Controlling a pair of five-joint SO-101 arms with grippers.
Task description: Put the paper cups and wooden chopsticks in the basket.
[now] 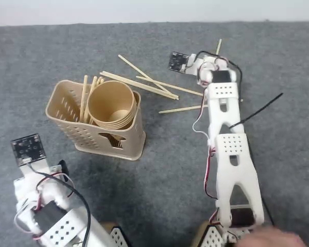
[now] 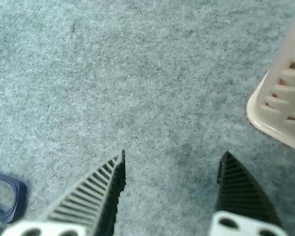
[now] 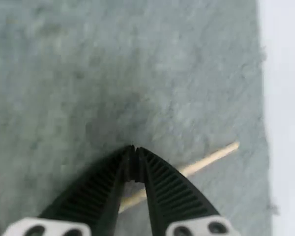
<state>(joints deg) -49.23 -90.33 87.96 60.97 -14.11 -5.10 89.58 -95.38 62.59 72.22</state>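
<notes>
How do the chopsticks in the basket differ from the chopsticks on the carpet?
In the basket, the chopsticks stand upright, close together beside the stacked cups; on the carpet, the loose chopsticks lie flat, scattered and crossing. Both groups are thin pale wooden sticks.

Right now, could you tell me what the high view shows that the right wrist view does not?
High view: the basket holding stacked paper cups and upright chopsticks, with loose chopsticks beside it. Right wrist view: the right gripper shut, up close, one chopstick crossing behind it. Shared: that chopstick and the grey carpet.
</notes>
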